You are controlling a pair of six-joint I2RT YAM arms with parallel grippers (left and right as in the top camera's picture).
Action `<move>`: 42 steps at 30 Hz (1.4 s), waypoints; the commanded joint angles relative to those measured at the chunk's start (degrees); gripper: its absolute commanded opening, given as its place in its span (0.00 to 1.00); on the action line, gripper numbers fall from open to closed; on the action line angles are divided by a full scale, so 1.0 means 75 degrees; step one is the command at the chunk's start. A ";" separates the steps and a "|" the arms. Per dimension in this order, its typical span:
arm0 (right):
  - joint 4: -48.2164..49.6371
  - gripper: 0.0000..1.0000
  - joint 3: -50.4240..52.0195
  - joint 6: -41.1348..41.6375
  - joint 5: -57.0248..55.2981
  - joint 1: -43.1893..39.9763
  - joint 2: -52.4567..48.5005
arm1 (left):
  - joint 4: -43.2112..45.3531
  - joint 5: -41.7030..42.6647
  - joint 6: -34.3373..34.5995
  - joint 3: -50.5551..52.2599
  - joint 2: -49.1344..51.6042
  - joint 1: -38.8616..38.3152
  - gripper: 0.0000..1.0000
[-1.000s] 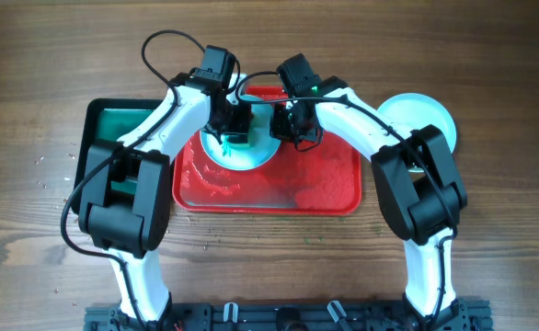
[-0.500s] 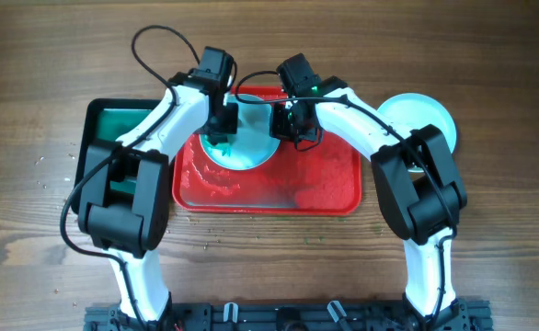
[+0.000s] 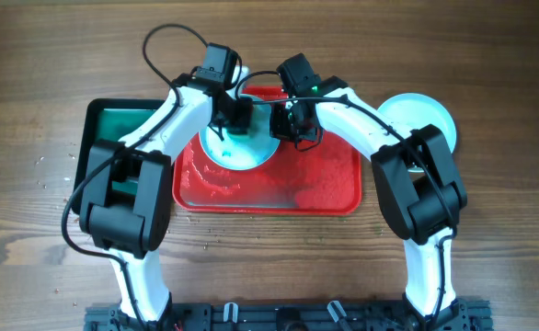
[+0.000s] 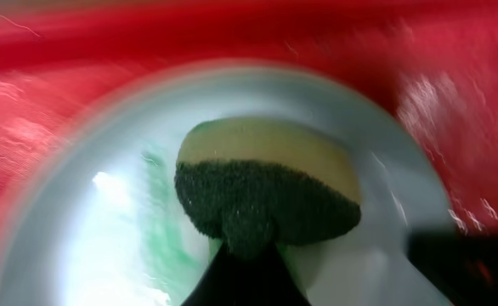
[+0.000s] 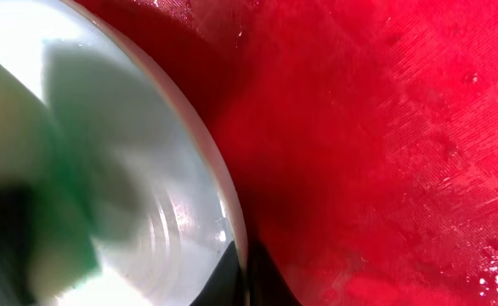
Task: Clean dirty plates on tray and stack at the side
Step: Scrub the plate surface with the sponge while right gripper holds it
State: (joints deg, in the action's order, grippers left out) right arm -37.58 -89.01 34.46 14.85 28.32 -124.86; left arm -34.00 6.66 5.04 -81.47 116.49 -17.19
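A pale aqua plate [image 3: 242,152] with a green smear lies on the red tray [image 3: 315,184] at its upper left. My left gripper [image 3: 231,119] is shut on a green-and-yellow sponge [image 4: 266,187] pressed on the plate [image 4: 104,246]. My right gripper [image 3: 283,129] is shut on the plate's right rim [image 5: 232,229], over the tray [image 5: 385,127]. Another pale aqua plate [image 3: 426,115] lies on the table to the right of the tray. The white plate is not in view.
A dark green tray [image 3: 113,129] sits left of the red tray, partly under my left arm. The red tray is wet with foam patches [image 3: 306,195]. Small crumbs [image 3: 44,165] lie on the wooden table at the left.
My left gripper has shifted the sponge back and forth across the plate, left then right again. The right gripper has kept still on the rim.
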 commanded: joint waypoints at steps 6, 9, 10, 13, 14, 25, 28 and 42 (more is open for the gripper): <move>0.0029 0.04 0.0050 -0.0201 0.0198 -0.0029 -0.0189 | -0.0262 -0.1411 0.0793 0.0020 0.0073 0.0055 0.04; 0.0032 0.04 0.0050 -0.0268 0.0262 -0.0029 -0.0189 | -0.1300 -0.1408 0.0784 0.0020 0.0073 0.0055 0.04; 0.0073 0.04 0.0047 -0.0507 0.0507 -0.0038 -0.0189 | -0.1702 -0.1259 0.0632 0.0020 0.0073 0.0055 0.04; 0.0067 0.04 0.0047 -0.0772 0.0982 -0.0166 -0.0189 | -0.2288 0.0073 -0.0428 0.0020 0.0073 0.0055 0.04; 0.0038 0.04 0.0047 -0.0874 0.1265 -0.0271 -0.0189 | -0.2422 0.0682 -0.0819 0.0020 0.0073 0.0055 0.04; -0.0195 0.04 0.0050 -0.1064 0.1571 -0.0565 -0.0189 | -0.0143 0.0799 -0.0868 0.0020 0.0079 0.0035 0.04; -0.0195 0.04 0.0050 -0.1090 0.1568 -0.0565 -0.0189 | 0.0425 -0.0868 0.0082 0.0020 0.0195 0.0044 0.04; -0.0192 0.04 0.0050 -0.1145 0.1568 -0.0565 -0.0189 | -0.2684 0.3232 -0.2591 0.0023 0.0685 0.0041 0.04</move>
State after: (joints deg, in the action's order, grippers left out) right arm -39.57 -88.88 25.58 24.62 24.16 -125.60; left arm -53.21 12.34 -2.83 -83.00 118.72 -16.32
